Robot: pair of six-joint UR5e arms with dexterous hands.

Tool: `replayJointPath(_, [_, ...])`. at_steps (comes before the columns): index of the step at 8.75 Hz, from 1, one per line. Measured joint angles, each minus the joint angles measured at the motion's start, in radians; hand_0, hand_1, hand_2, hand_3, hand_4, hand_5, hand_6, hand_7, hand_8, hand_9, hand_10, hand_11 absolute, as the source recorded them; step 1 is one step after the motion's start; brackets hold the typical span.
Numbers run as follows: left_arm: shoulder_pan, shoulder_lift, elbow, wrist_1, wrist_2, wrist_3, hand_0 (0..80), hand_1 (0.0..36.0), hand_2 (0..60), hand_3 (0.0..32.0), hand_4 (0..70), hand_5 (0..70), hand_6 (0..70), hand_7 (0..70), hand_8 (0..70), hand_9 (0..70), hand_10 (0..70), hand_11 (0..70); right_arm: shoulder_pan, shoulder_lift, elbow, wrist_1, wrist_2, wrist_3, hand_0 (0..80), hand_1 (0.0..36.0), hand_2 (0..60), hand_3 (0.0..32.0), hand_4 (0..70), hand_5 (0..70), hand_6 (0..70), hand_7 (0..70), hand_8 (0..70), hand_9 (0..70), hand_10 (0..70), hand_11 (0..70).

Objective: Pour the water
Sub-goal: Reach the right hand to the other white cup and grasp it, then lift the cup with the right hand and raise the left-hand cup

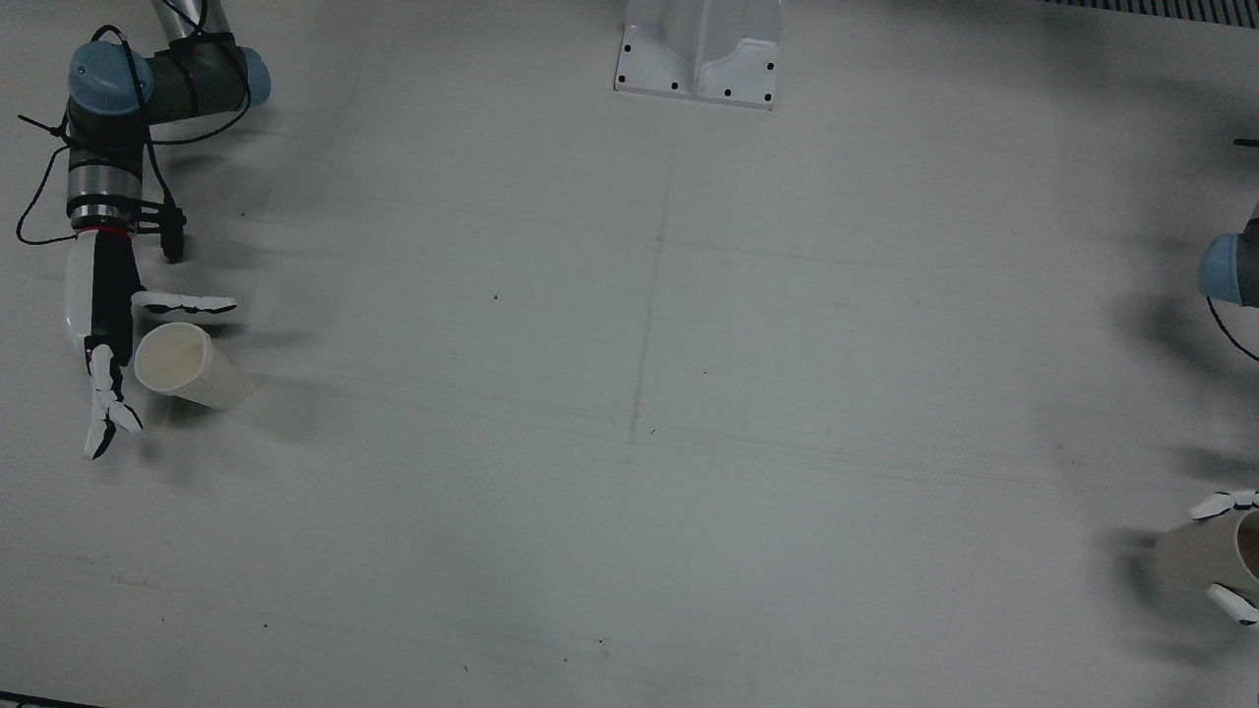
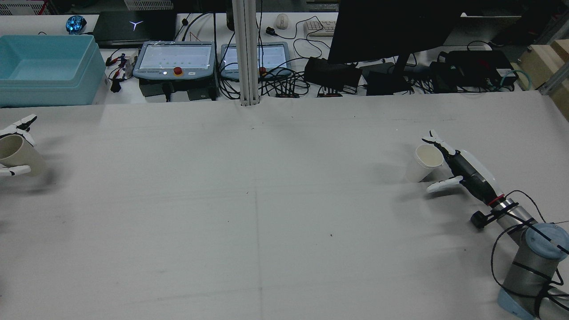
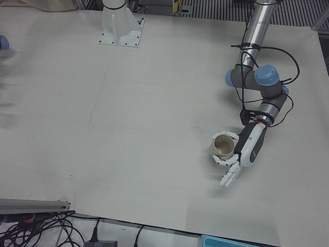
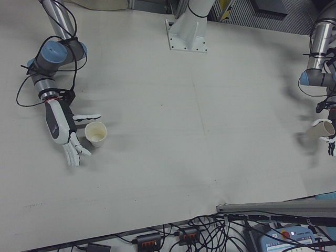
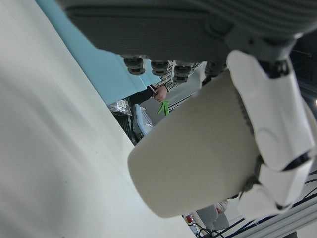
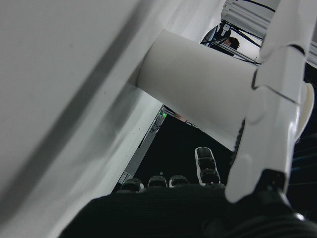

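Both cups are at opposite table edges. The left hand (image 3: 241, 154) grasps a tan paper cup (image 3: 223, 145); the right hand (image 1: 108, 334) reaches around a white paper cup (image 1: 185, 366), fingers spread. Next, bring them together to pour.

Cups I see: two paper cups, one (image 2: 427, 162) by my right hand, one (image 2: 17, 153) at my left hand
Hands: two, right hand (image 2: 462, 171), left hand (image 2: 11, 146)
Arms: two
Bench (image 2: 266, 200): one

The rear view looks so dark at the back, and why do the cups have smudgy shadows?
Rear view: dim behind the table; soft shadow left of the white cup. Front view: several faint overlapping shadows right of that cup, suggesting several lights. Left hand view: the beige cup looks soft, very close.
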Motion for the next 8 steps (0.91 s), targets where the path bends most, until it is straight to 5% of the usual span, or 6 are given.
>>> replayJointPath(8, [0.0, -0.001, -0.003, -0.001, -0.001, 0.001, 45.8, 32.2, 60.0, 0.0, 36.2, 44.7, 6.7, 7.1, 3.1, 5.1, 3.0, 6.0, -0.019, 0.027, -0.007, -0.021, 0.044, -0.008, 56.3, 21.8, 1.3, 0.0, 1.8, 20.8, 0.8, 2.5, 0.0, 1.8, 0.0, 0.0])
